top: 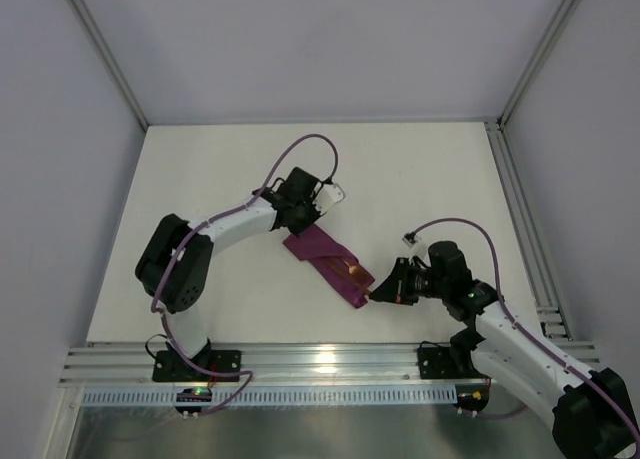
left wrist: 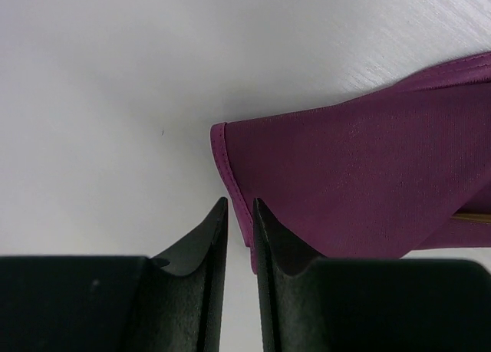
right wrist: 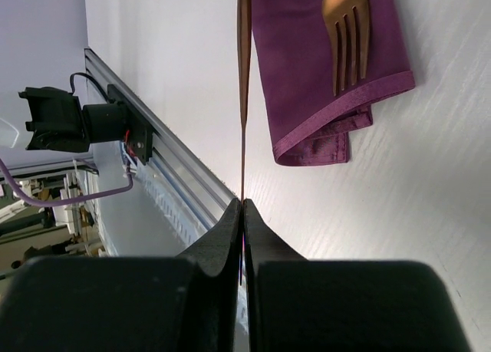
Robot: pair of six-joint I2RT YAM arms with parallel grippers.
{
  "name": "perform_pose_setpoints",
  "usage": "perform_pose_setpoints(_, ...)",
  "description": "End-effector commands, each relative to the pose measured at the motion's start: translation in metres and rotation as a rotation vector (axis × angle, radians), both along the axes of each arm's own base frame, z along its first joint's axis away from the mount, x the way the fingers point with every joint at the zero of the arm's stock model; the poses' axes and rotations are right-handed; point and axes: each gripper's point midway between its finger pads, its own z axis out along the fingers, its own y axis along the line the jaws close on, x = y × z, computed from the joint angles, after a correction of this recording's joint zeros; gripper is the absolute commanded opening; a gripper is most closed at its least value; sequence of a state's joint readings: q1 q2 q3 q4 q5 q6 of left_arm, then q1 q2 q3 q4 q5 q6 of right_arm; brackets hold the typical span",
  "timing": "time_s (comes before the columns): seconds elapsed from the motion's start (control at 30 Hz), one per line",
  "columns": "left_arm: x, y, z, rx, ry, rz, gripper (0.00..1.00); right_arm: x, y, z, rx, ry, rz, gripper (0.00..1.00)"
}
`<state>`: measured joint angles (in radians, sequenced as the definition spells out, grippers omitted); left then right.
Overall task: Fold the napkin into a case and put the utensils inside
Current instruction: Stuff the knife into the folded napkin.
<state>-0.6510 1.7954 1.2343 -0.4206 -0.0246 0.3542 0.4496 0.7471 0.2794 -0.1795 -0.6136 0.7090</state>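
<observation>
- Two grippers sit at opposite ends of the case (top: pixel 315 251), a narrow plum-purple strip lying flat on the white desk (top: pixel 420 179).
- The case lies about midway between the desk's left and right edges and closer to its near edge. It runs on a slant from a far-left end to a near-right end.
- At the far-left end, the left gripper (top: pixel 300 227) has its fingers only a slit apart in the wrist view, and the case's hemmed edge (left wrist: pixel 230 176) runs into that slit. The pictures do not show whether the left gripper (left wrist: pixel 240 206) is actually pinching the cloth.
- At the near-right end, the right gripper (top: pixel 378 295) has its fingers pressed together on the knife (right wrist: pixel 244 76). The right gripper (right wrist: pixel 243 202) holds the knife edge-on, so it shows as a thin copper line reaching from the fingertips alongside the case (right wrist: pixel 307 76).
- The fork (right wrist: pixel 349 30) lies on the purple cloth with its tines toward the hemmed near-right end. From above, the fork (top: pixel 352 270) shows as a copper glint on that half of the strip.
- Below that hem, the corner shows several cloth layers stacked.
</observation>
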Motion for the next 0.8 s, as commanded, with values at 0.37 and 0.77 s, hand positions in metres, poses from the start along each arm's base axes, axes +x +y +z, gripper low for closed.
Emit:
perform_pose_setpoints(0.37, 0.008, -0.007, -0.01, -0.029, 0.006, 0.009, 0.21, 0.017, 0.003, -0.013, -0.009, -0.042, -0.012, 0.03)
perform_pose_setpoints(0.77, -0.005, -0.008, -0.019, -0.043, 0.052, -0.024, 0.17, 0.042, 0.018, -0.014, -0.022, -0.022, 0.026, 0.03)
